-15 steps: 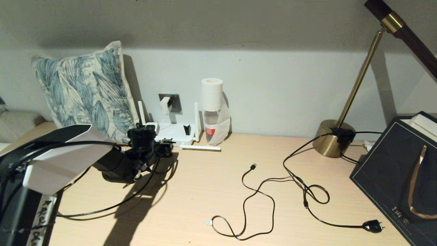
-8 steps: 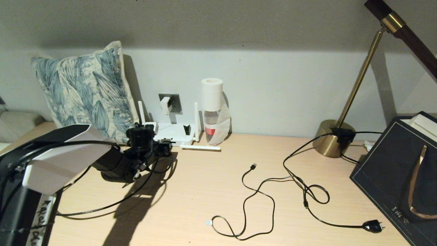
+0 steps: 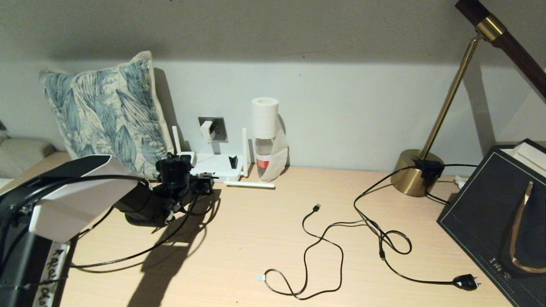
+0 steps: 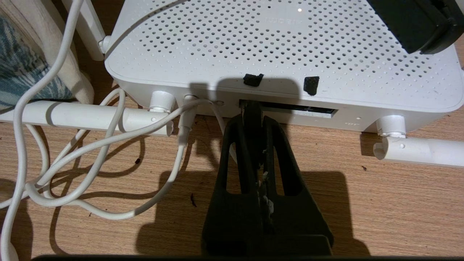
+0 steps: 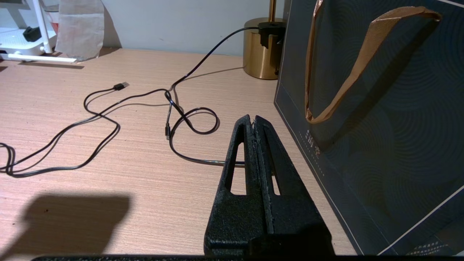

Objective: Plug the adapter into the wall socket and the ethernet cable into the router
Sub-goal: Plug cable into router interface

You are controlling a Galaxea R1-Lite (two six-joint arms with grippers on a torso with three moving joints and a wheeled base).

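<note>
The left gripper (image 4: 253,119) is closed on the plug end of the ethernet cable (image 3: 128,256), and its tips stand right at the dark port strip on the near edge of the router (image 4: 275,47). The plug points straight into that strip, so the push should follow the fingers' long axis, toward the wall. The adapter (image 3: 207,130) already sits in the wall socket (image 3: 218,128); the right gripper (image 5: 253,121) is closed, empty, and far away.
</note>
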